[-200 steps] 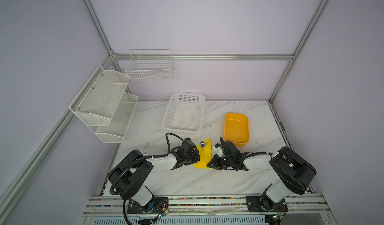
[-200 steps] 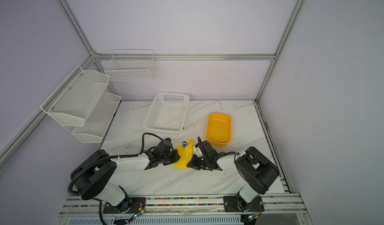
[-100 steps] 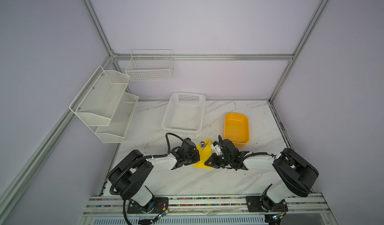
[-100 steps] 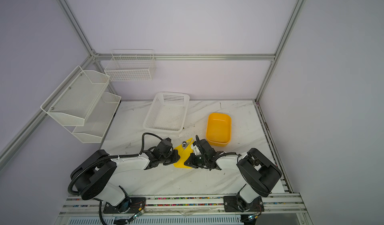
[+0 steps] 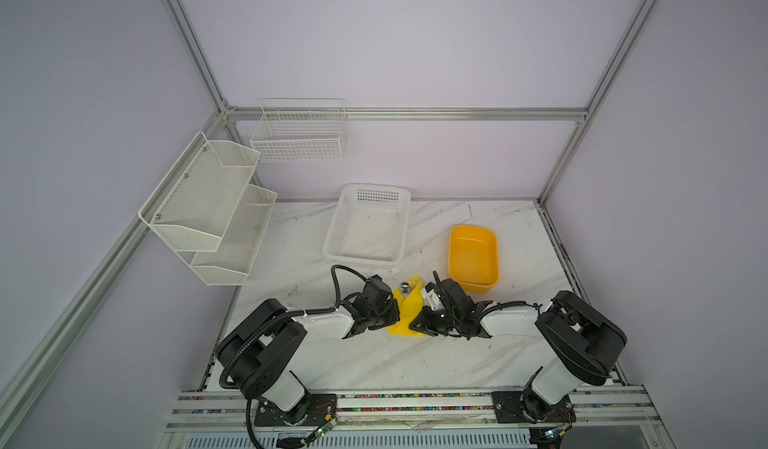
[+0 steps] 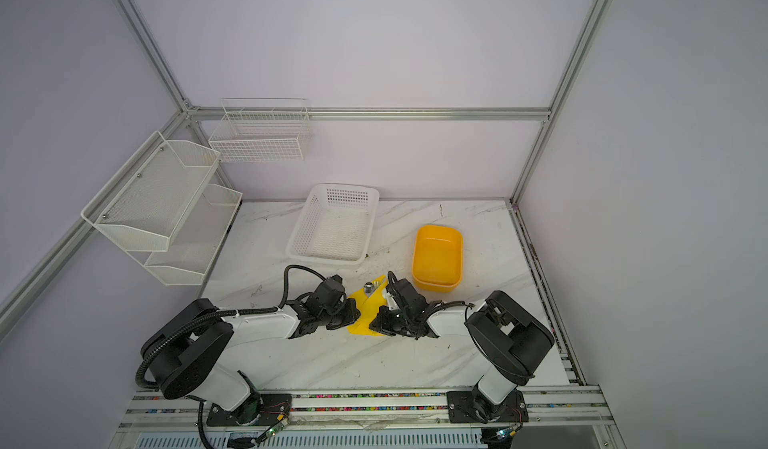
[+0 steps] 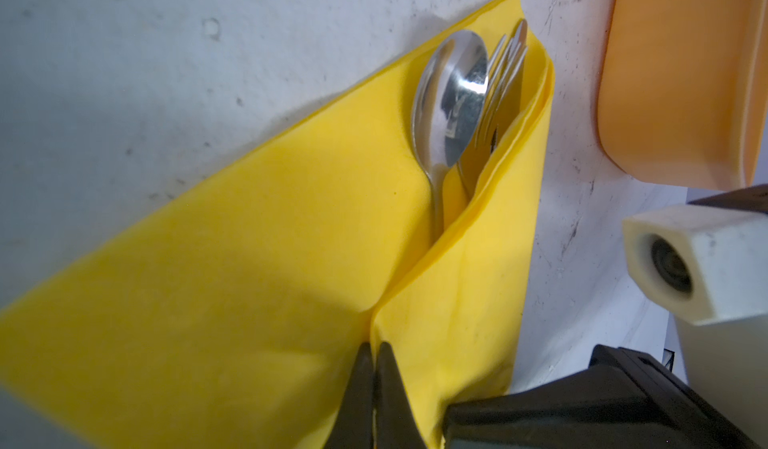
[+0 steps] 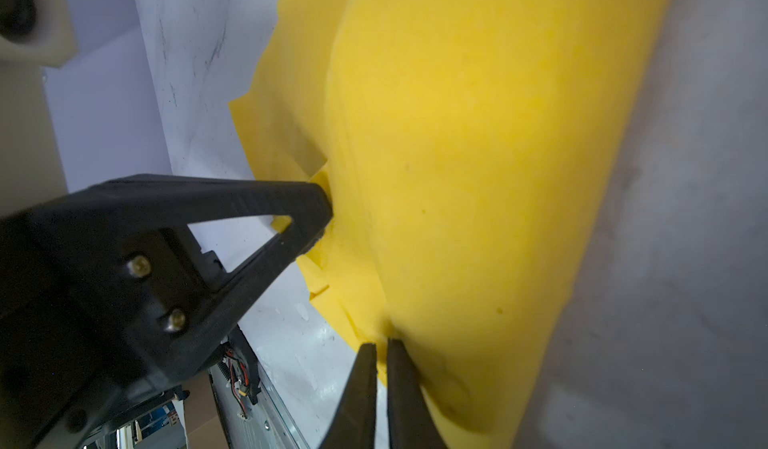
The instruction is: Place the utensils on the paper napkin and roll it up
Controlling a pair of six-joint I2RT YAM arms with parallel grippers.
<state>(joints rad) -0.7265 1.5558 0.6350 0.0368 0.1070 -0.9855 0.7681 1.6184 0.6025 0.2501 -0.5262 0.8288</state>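
In both top views you see the paper napkin (image 5: 409, 316) as a narrow, bright yellow wedge on the white marble table (image 5: 374, 364), in the middle of its near half. The utensils (image 5: 404, 288) stick out of its far end as one small shiny spot. The left gripper (image 5: 392, 323) is at the napkin's 9 o'clock side and the right gripper (image 5: 415, 327) at its 3 o'clock side, both against the paper. Their jaws are too small to read here. A glossy, rounded orange plastic tub (image 5: 478, 285) stands at 2 o'clock from the napkin, and a white perforated plastic basket (image 5: 361, 258) at 11 o'clock.

The left wrist view gives you what the top views hide. A polished spoon (image 7: 451, 98) and a fork (image 7: 505, 73) lie side by side inside a soft, matte fold of the napkin, with their handles covered. The left gripper (image 7: 375, 349) has its black fingers pressed fully together, pinching the edge of the folded flap.

The right wrist view shows you the other side of the napkin. It is a smooth rounded bulge, and the cutlery is hidden under the paper. The right gripper (image 8: 381, 345) has its fingers almost together, with only a hairline gap, and they nip the puckered paper edge.
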